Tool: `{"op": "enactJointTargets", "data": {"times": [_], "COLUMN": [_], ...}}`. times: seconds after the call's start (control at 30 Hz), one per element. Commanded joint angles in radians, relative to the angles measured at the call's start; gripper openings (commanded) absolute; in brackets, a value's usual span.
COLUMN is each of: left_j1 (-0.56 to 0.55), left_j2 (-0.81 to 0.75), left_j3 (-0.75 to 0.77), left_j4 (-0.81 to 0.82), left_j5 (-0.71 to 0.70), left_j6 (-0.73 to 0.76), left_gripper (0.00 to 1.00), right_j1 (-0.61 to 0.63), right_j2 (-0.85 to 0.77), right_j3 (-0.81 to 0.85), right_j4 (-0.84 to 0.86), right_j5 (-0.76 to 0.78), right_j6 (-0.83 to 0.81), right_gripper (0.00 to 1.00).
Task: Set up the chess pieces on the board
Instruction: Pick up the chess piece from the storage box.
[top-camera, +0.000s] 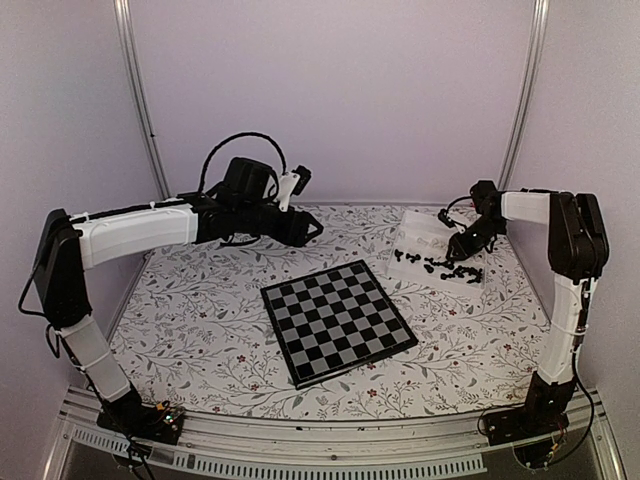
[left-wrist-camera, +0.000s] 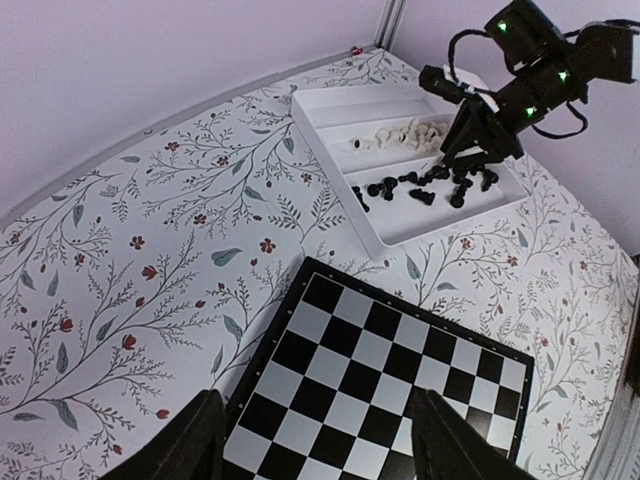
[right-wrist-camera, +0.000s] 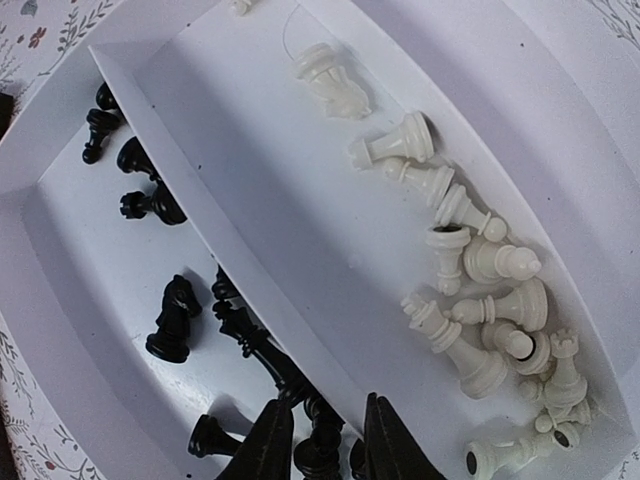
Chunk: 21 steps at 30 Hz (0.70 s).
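Flat square chessboard (top-camera: 338, 320) of black and grey checks: lying mid-table.
Tiny black chess pieces (left-wrist-camera: 420, 187) and cream-white chess pieces (right-wrist-camera: 480, 270): lying in separate compartments of a white rectangular tray (left-wrist-camera: 330, 110), far right, black nearer.
Right gripper (right-wrist-camera: 325, 405): reaching among the black ones, jaws flanking one; whether they are grasping it cannot be told.
Left gripper (left-wrist-camera: 315, 445): hovering beyond the board's far-left edge, jaws released wide.

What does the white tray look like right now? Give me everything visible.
The white tray is a shallow, rectangular, plastic-looking box lying flat on the floral table, apart from the board, past its far right corner. Ridges split it into long compartments: one holds cream pieces, the next black pieces, loose and mostly toppled. The right gripper reaches into the black compartment.
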Motion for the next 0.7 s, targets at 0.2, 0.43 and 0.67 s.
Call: {"op": "enactJointTargets", "data": {"times": [0.2,0.43,0.67], "left_j1": [-0.014,-0.015,-0.016], "left_j2": [0.015,0.013,0.01], "left_j3": [0.03,0.032,0.032], "left_j4": [-0.005,-0.005,-0.006], "left_j5": [0.007,0.007,0.011], "left_j6": [-0.006,-0.006,-0.009], "left_gripper": [0.65,0.65,0.65], "right_j1": [0.027,0.038,0.039], "right_j2": [-0.076,-0.109,-0.134], "right_j3": [-0.072,-0.089,-0.111], "right_j4": [0.01,0.015,0.022], "right_j5": [0.031,0.054,0.066], "right_j6": [0.007,0.007,0.006], "right_gripper": [0.29,0.31,0.32]}}
